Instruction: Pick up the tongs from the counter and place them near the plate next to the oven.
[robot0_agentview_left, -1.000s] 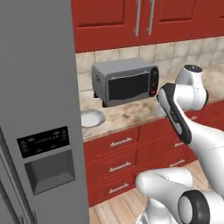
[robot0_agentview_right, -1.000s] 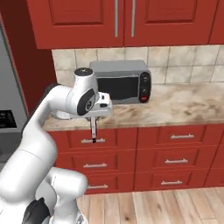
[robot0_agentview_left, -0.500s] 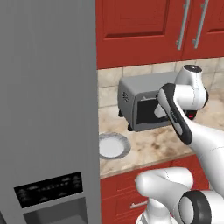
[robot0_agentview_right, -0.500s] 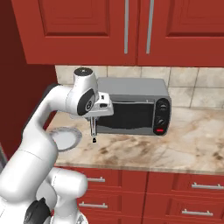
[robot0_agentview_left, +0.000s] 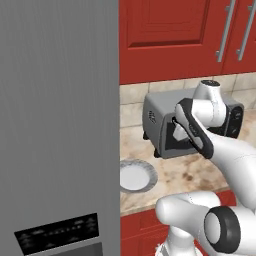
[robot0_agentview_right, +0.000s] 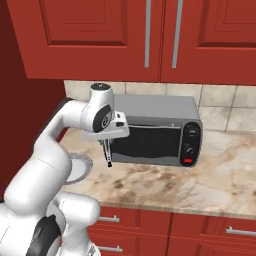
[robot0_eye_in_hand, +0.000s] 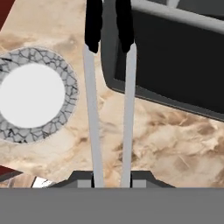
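Silvery tongs (robot0_eye_in_hand: 109, 100) hang clamped between the closed-in fingers (robot0_eye_in_hand: 92, 178), above the counter (robot0_eye_in_hand: 175, 144).

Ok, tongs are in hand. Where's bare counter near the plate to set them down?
Bare counter runs between the plate and the oven, and on along the oven's front toward the counter edge. It is tight at the oven's near corner. The end effector hangs above that strip, shut on the tongs.
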